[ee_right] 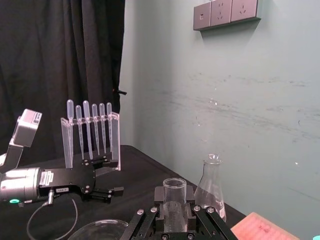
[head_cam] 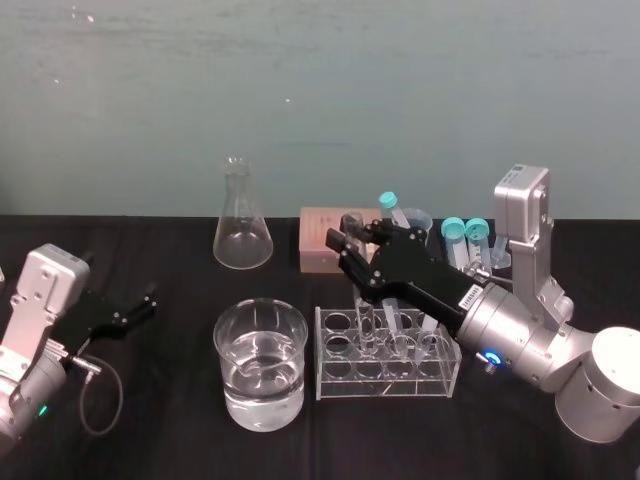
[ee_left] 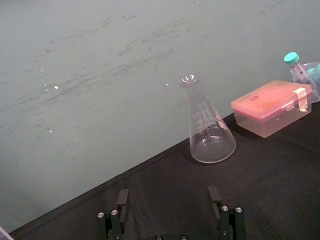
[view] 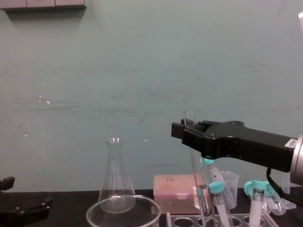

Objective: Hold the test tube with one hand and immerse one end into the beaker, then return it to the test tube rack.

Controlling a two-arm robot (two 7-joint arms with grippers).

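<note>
The right gripper (head_cam: 357, 242) hangs just above the test tube rack (head_cam: 330, 360). Its two fingers are closed on the top part of the test tube (ee_right: 174, 190). The tube's round bottom looks to be down in a hole in the second column from the rack's left end. The beaker (head_cam: 230, 345), with water in it, sits just left of the rack. I think the best way is to lift straight up, slowly, so the glass does not bump the hole. The left gripper (ee_left: 168, 195) rests well left of the rack, fingers apart.

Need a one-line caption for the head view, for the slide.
Right claw holds the test tube nearly upright at the rack, next to the beaker; left claw sits open at far left.
</note>
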